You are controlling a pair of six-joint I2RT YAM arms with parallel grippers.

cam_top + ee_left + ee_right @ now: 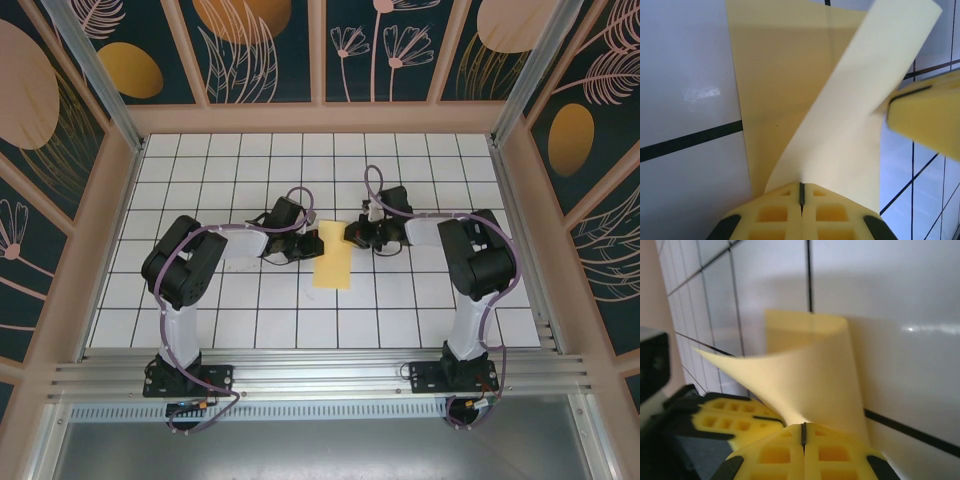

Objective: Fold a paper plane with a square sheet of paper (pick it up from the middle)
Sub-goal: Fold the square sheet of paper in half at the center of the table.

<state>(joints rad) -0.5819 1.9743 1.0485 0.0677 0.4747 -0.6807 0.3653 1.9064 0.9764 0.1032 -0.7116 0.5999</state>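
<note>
on the grid table [250, 320], left fingers [775, 215] and right fingers [775, 456], close together, each clamp the yellow sheet [333, 270].

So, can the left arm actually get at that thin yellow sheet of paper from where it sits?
Yes, it looks so. The left pincer is shut on an edge of the thin yellow sheet of paper, and the right pincer grips it too. Nothing stands between arm and paper.
</note>
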